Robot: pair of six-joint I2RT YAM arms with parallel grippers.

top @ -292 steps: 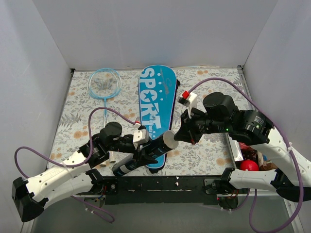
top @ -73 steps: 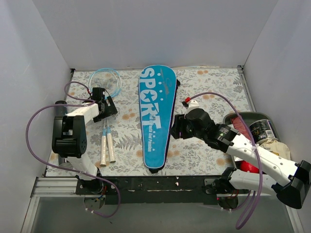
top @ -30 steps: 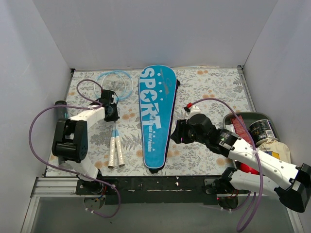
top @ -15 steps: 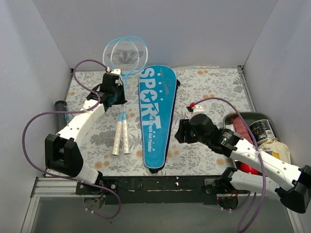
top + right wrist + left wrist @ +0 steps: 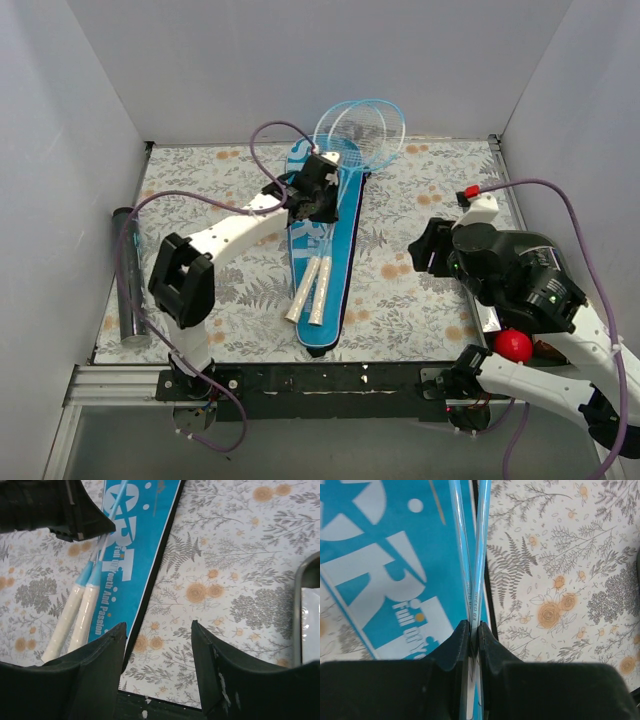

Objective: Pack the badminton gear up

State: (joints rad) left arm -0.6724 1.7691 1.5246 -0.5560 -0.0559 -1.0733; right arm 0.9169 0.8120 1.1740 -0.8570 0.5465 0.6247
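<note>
Two light-blue rackets (image 5: 362,128) with white handles (image 5: 312,293) hang slanted over the long blue "SPORT" cover (image 5: 346,215), heads raised toward the back wall. My left gripper (image 5: 318,197) is shut on both thin shafts (image 5: 481,555), side by side between the pads, above the cover (image 5: 385,570). The black tube (image 5: 125,275) lies along the mat's left edge. My right gripper (image 5: 422,248) hovers open and empty to the right of the cover (image 5: 135,545), with bare floral mat between its fingers (image 5: 107,645). The right wrist view also shows the handles (image 5: 75,610).
A red ball (image 5: 513,345) sits at the front right under my right arm. A metal tray's rim (image 5: 306,577) shows at the right edge of the right wrist view. White walls close in the mat on three sides.
My left arm has swung the two rackets from the mat's left side rightward over the cover. My right arm has drawn back to the right, away from the cover.
</note>
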